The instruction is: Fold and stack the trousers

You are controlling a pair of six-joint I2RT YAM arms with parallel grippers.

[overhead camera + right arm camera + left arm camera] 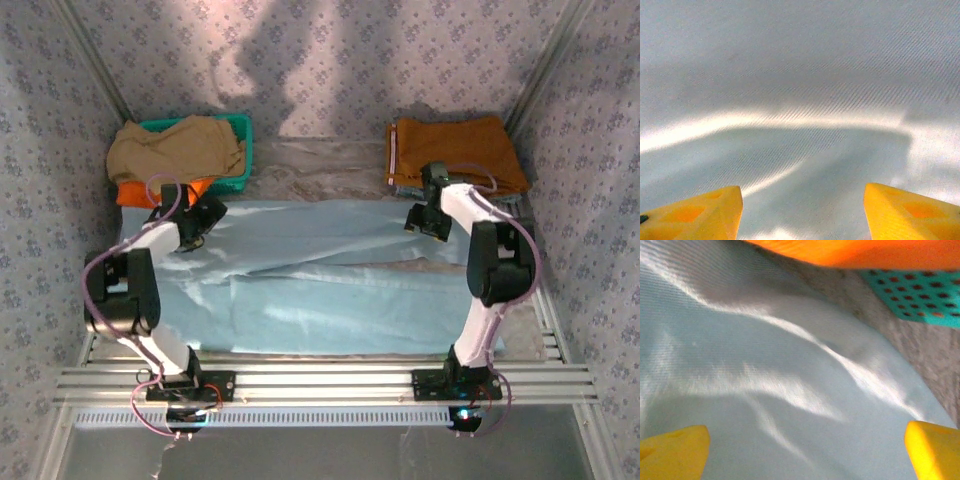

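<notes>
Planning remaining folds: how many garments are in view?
5: pale blue trousers spread mid-table; tan garment atop the teal basket, far left; orange garment under it; rust-brown trousers folded far right; blue garment folded under them. Others may lie hidden underneath.

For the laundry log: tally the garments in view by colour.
Pale blue trousers: 1
Tan garment: 1
Bright orange garment: 1
Rust-brown garment: 1
Blue garment under the rust-brown one: 1
Total: 5
</notes>
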